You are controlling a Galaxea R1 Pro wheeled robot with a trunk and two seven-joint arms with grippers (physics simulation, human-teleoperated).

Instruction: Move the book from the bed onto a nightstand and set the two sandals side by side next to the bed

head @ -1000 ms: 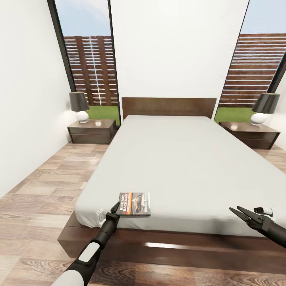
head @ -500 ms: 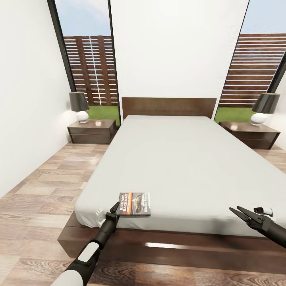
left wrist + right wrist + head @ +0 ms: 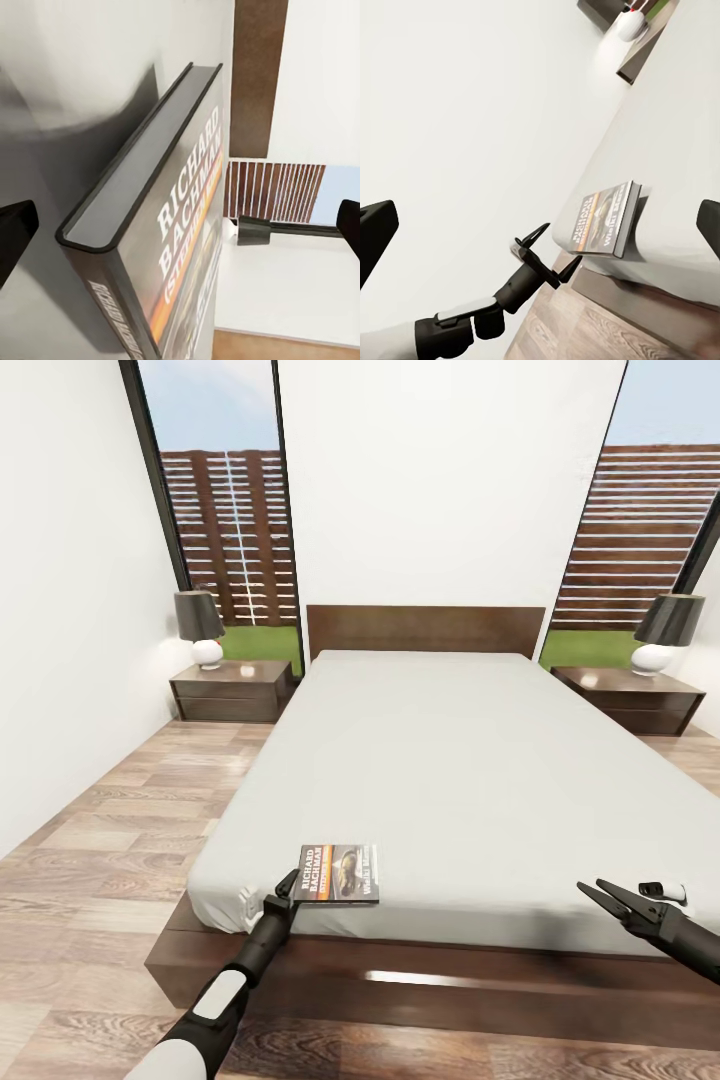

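Observation:
The book point(image 3: 340, 872) lies flat on the bed's pale grey mattress point(image 3: 450, 770), near the foot corner on the left. My left gripper point(image 3: 293, 887) is open at the book's near left edge, with a finger on either side of its corner. In the left wrist view the book point(image 3: 172, 225) stands close up between the spread fingertips point(image 3: 15, 232). The right wrist view has the left gripper point(image 3: 562, 241) open just short of the book point(image 3: 604, 217). My right gripper point(image 3: 590, 885) hangs open and holds nothing over the foot of the bed at the right. The sandals are out of view.
A nightstand point(image 3: 232, 685) with a dark-shaded lamp point(image 3: 200, 625) stands left of the headboard, and another nightstand point(image 3: 630, 695) with a lamp point(image 3: 665, 630) stands to the right. Wood-plank floor point(image 3: 110, 820) runs along the bed's left side. The dark bed frame point(image 3: 420, 985) juts out below the mattress.
The left arm has sunk very slightly down and to the left. The book and the right arm have not moved.

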